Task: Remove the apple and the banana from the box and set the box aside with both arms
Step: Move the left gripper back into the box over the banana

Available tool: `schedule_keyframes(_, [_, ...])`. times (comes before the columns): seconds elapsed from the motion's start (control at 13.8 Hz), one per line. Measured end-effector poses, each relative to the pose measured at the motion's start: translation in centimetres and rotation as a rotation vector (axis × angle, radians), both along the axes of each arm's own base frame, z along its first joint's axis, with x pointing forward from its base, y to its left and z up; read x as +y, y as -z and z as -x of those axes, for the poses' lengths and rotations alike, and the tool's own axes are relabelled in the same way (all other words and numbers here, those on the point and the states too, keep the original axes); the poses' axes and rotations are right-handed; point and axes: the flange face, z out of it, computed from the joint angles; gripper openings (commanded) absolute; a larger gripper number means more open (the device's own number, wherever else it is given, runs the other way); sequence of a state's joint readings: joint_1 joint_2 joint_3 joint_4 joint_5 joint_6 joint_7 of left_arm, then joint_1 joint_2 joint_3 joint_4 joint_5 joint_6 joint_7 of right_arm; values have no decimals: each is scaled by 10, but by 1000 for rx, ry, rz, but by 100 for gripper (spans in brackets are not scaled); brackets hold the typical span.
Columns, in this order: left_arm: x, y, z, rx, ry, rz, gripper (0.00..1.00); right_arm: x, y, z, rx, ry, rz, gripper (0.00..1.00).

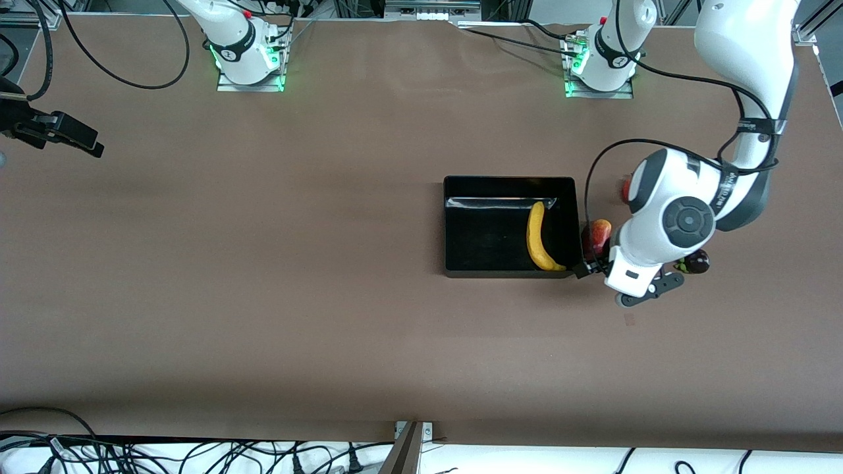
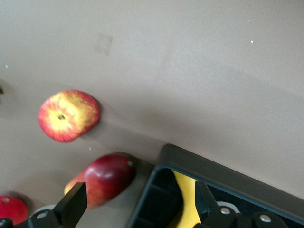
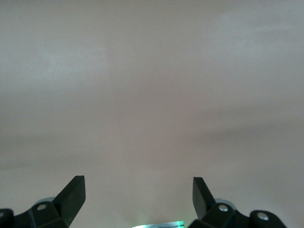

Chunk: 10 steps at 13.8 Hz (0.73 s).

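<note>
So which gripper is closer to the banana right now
Left. The left gripper is open at the black tray's corner, right beside the banana lying inside. The right gripper waits open at the right arm's end of the table.

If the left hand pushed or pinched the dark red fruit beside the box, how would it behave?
The dark red fruit looks smooth and glossy, so the left hand, open above it and the box wall, might slip off. Its rounded, egg-like shape suggests it would roll when nudged, possibly toward the red-yellow apple. It looks rigid, probably a light toy.
</note>
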<state>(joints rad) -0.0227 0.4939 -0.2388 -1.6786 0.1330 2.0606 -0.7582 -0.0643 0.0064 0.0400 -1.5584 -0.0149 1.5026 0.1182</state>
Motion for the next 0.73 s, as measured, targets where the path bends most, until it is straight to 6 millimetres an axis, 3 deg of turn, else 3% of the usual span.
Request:
schedule_keyframes(0.29, [-24, 3, 8, 7, -83, -5, 100, 0, 0, 0, 0, 0, 0, 100])
schedule_keyframes(0.73, [-43, 18, 22, 30, -122, -9, 100, 0, 0, 0, 0, 0, 0, 100])
